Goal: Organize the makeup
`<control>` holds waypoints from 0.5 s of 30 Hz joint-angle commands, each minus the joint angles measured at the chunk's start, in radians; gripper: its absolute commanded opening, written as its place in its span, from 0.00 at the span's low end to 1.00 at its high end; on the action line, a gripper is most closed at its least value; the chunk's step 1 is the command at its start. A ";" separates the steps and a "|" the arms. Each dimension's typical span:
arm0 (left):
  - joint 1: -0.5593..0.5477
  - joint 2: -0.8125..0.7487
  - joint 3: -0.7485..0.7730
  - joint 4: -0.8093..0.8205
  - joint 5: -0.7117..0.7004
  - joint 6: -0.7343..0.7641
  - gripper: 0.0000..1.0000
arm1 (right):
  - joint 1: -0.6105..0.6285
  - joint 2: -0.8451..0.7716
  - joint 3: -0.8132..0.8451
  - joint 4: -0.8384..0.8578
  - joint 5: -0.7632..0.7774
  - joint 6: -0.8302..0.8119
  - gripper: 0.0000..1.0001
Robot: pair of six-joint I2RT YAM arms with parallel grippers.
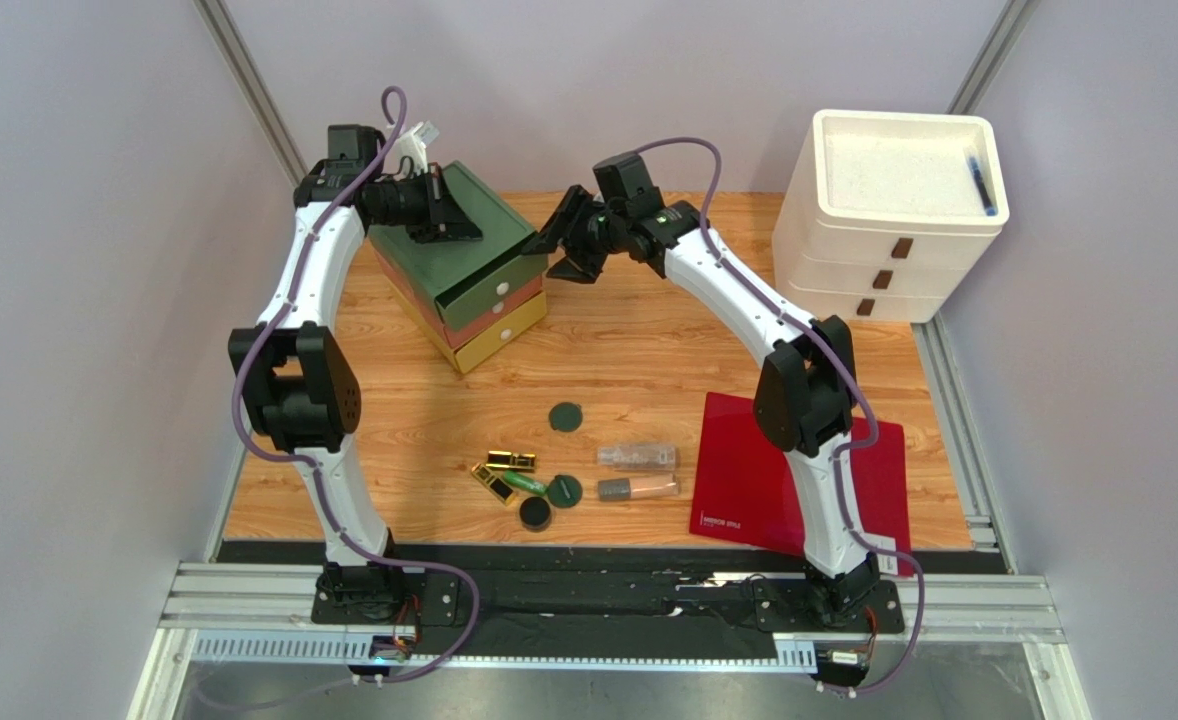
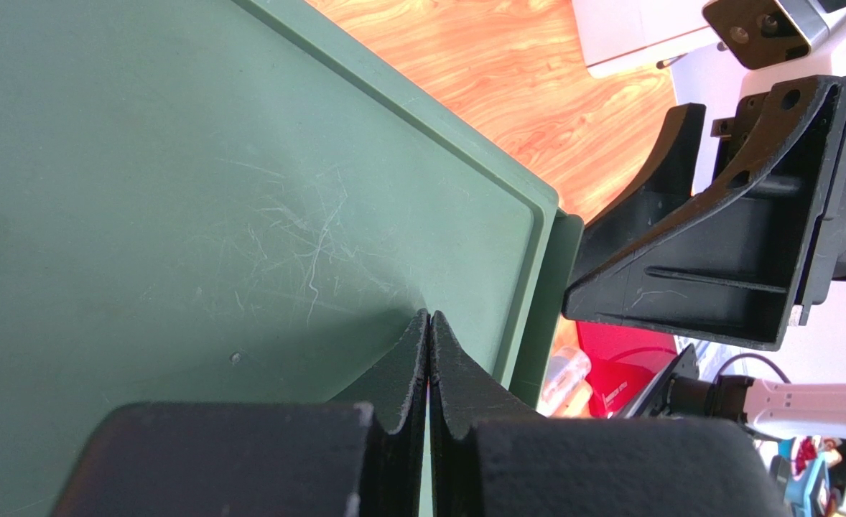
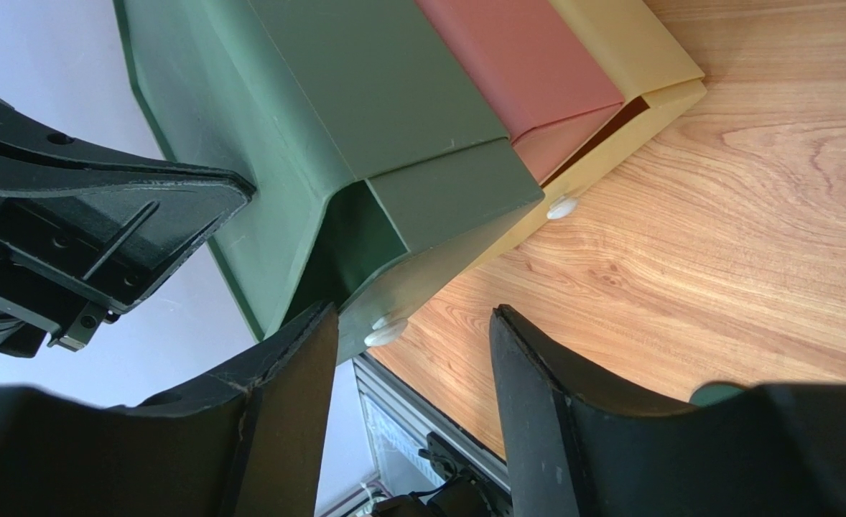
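The makeup lies near the table's front middle: three dark green round compacts (image 1: pixel 562 416), gold lipstick tubes (image 1: pixel 513 459), a green tube (image 1: pixel 526 485) and two clear lip-gloss tubes (image 1: pixel 637 455). My left gripper (image 1: pixel 460 225) is shut and empty, resting on the top of the green-pink-yellow drawer box (image 1: pixel 453 203); its tips (image 2: pixel 428 318) touch the green lid (image 2: pixel 179 194). My right gripper (image 1: pixel 558 263) is open and empty beside the slightly pulled-out green top drawer (image 3: pixel 454 199), close to its white knob (image 3: pixel 384 331).
A white three-drawer unit (image 1: pixel 888 218) stands at the back right with a blue pen in its top tray. A flat red sheet (image 1: pixel 738 465) lies at the front right, under the right arm. The yellow bottom drawer (image 3: pixel 632 97) is also slightly ajar.
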 commanded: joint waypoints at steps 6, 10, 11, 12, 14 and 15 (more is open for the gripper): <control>0.008 0.077 -0.058 -0.094 -0.121 0.053 0.00 | -0.009 -0.007 -0.012 0.098 -0.007 0.028 0.56; 0.008 0.082 -0.056 -0.095 -0.119 0.053 0.00 | -0.009 -0.017 -0.024 0.160 -0.015 0.037 0.55; 0.008 0.085 -0.055 -0.097 -0.116 0.053 0.00 | -0.009 -0.006 -0.018 0.154 -0.012 0.034 0.55; 0.008 0.085 -0.055 -0.097 -0.116 0.053 0.00 | -0.009 0.000 -0.009 0.142 -0.009 0.033 0.55; 0.007 0.088 -0.053 -0.097 -0.114 0.051 0.00 | -0.009 0.029 0.025 0.094 -0.003 0.030 0.55; 0.008 0.088 -0.051 -0.097 -0.113 0.051 0.00 | -0.009 0.038 0.034 0.082 -0.003 0.026 0.55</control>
